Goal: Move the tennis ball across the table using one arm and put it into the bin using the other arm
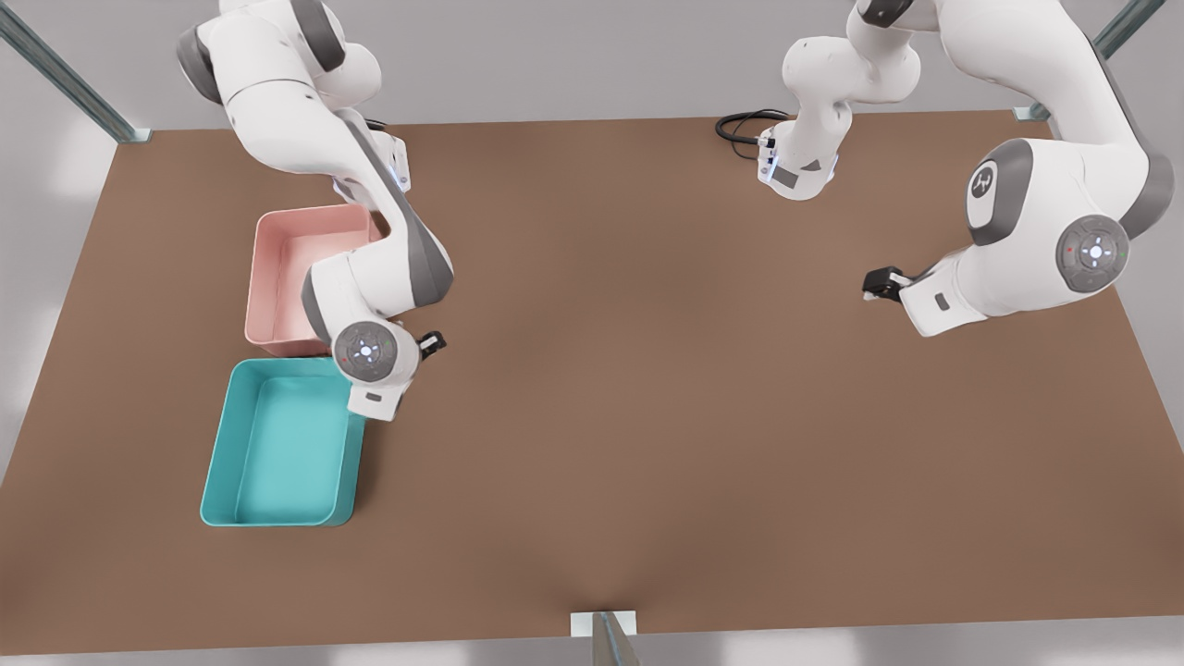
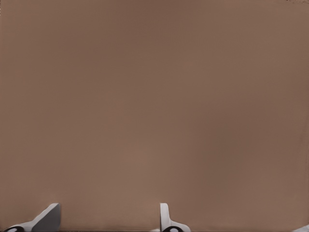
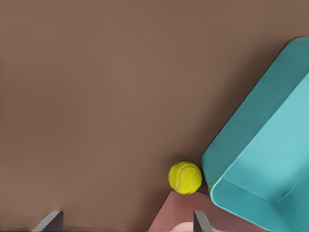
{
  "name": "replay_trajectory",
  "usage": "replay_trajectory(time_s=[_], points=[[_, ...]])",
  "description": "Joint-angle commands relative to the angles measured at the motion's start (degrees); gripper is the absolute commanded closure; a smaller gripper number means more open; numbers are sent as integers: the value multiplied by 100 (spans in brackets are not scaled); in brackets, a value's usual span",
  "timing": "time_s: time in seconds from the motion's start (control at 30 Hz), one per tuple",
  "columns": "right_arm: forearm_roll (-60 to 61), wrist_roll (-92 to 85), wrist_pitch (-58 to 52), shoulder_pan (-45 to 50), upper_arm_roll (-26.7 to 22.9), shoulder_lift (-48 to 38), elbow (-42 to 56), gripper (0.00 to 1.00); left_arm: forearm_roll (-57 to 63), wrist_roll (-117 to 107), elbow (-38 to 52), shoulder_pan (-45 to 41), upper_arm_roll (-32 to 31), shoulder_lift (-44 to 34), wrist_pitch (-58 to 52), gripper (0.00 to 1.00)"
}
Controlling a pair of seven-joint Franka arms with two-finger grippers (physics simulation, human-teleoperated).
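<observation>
Brown bench (image 1: 647, 388) carries two tubs on the front view's left: a teal bin (image 1: 222, 462) nearer the camera and a pink tub (image 1: 277, 231) just beyond it, their short ends close together.

Tennis ball (image 3: 185, 177), seen in the right wrist view, lies on the bench in the corner where the teal bin (image 3: 260, 159) and the pink tub (image 3: 178, 217) meet, just beside both. Contact with either wall cannot be judged. In the front view the arm's wrist covers that spot.

Right gripper (image 1: 431, 344) hangs above the bench at the front view's left, beside the gap between the two tubs. Its fingers (image 3: 50, 220) are spread wide apart with nothing between them; the ball sits below and ahead of them, not grasped.

Left gripper (image 1: 881, 283) hovers over bare bench at the front view's right, well apart from the ball and both tubs. Its fingers (image 2: 166, 220) are likewise parted and hold nothing; bare brown surface (image 2: 154, 106) lies beneath.

A black cable (image 1: 745, 125) lies coiled at the far edge near the base of that arm.
</observation>
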Motion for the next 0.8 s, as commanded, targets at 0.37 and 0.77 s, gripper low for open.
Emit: replay_trajectory(time_s=[0.37, 0.77], points=[[-1577, -5113, 3602, 26, -1, -1227, -3003, 0, 15, -2189, -13, 43, -10, -6, -208, 0], [-2026, -6036, 4490, -308, -54, -1192, -3873, 0, -3, -2172, 13, 52, -19, 46, -182, 0]])
